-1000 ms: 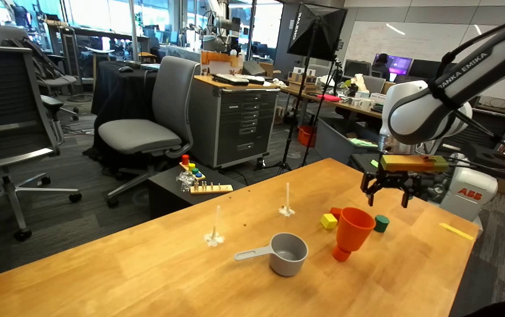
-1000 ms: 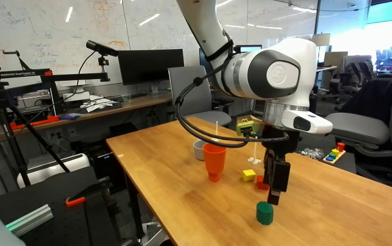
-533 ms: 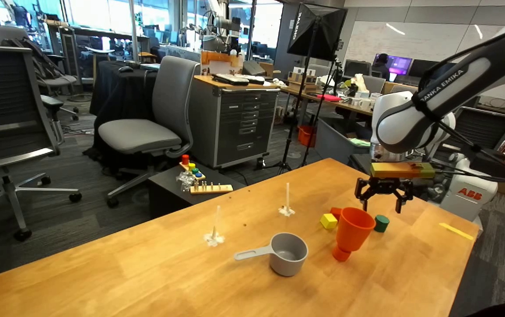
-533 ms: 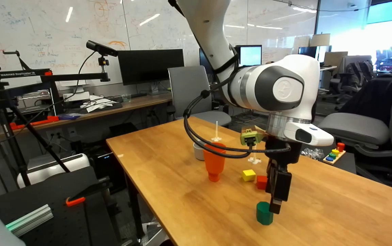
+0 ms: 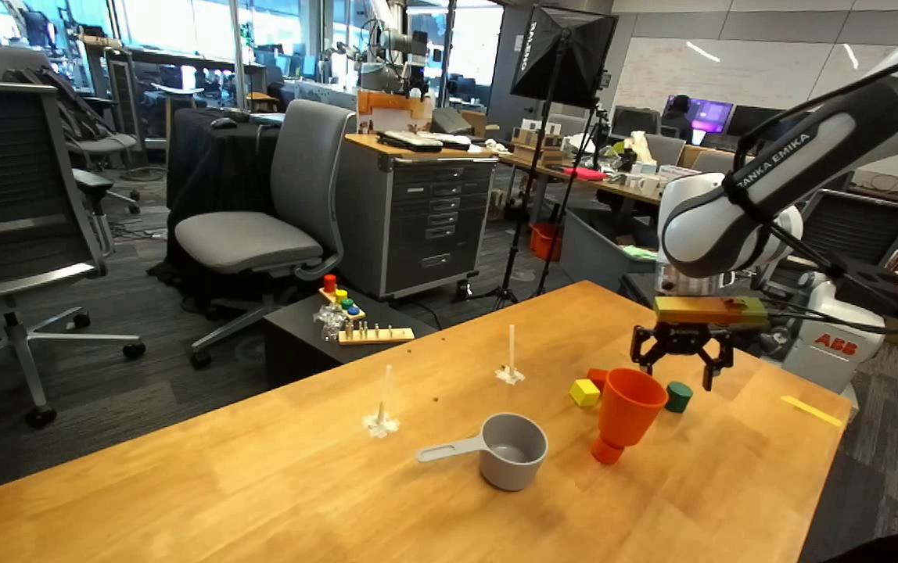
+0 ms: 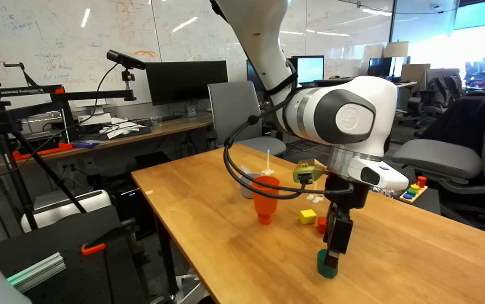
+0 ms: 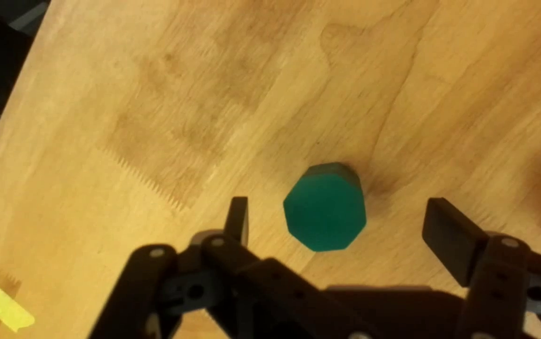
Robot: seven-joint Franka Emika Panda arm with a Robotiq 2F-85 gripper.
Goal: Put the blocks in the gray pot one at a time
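Gripper (image 5: 678,378): is hanging above the table (image 5: 222,477) released, its jaws standing well apart.
Dark green block (image 7: 324,212): is resting on the table, lying between the jaws in the wrist view with gaps on both sides.
Yellow block (image 6: 308,216) and red block (image 6: 322,224): are sitting close together on the table, the red one partly hiding behind the gripper in an exterior view.
Gray pot (image 5: 511,467): is standing upright near the red-orange cup (image 5: 627,414), its handle pointing away from the cup.
Arm (image 5: 832,148): is carrying "FRANKA EMIKA", the opening letters partly hiding behind a strap (image 5: 745,199).
White machine (image 5: 840,336): is displaying "ABB" in red.
Black frame (image 6: 31,90): is bearing "DUPLICATOR", the word before it coming out blurred.
Softbox (image 5: 562,59): is showing sideways lettering too small for reading.
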